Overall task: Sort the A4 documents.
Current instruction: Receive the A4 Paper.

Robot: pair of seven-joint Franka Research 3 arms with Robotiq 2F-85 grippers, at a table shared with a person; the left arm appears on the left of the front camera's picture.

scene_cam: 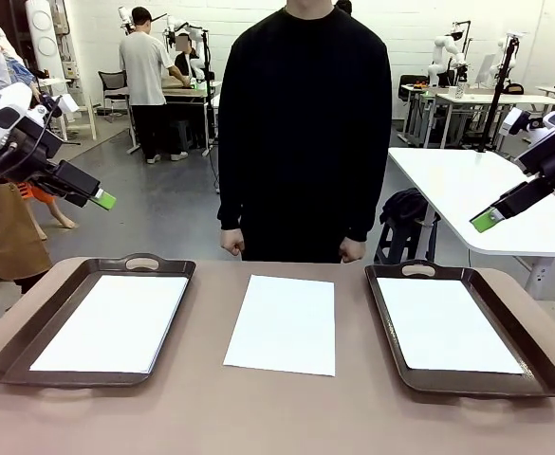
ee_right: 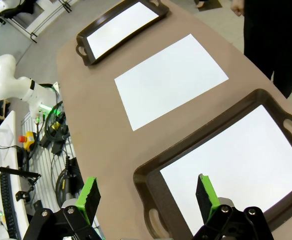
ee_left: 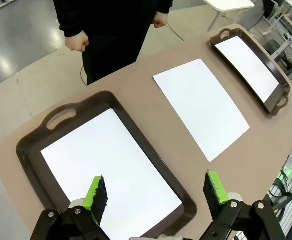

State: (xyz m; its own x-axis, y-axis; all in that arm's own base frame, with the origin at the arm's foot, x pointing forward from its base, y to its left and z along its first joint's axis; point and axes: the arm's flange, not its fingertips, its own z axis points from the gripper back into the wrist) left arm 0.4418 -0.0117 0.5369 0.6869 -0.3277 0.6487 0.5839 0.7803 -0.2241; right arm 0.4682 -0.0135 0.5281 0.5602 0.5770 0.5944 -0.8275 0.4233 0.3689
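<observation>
Both hands (left hand [ee_left: 153, 192], right hand [ee_right: 148, 197]) hang spread above the sheet-lined trays [scene_cam: 2, 358].

White A4 documents [scene_cam: 284, 324] lie flat: one mid-table, one in each tray [scene_cam: 2, 365]

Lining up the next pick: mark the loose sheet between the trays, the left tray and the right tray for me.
Loose sheet [scene_cam: 283, 324], front view, middle of the paper.
Left tray [scene_cam: 142, 263], front view, far handle.
Right tray [scene_cam: 417, 270], front view, far handle.
</observation>
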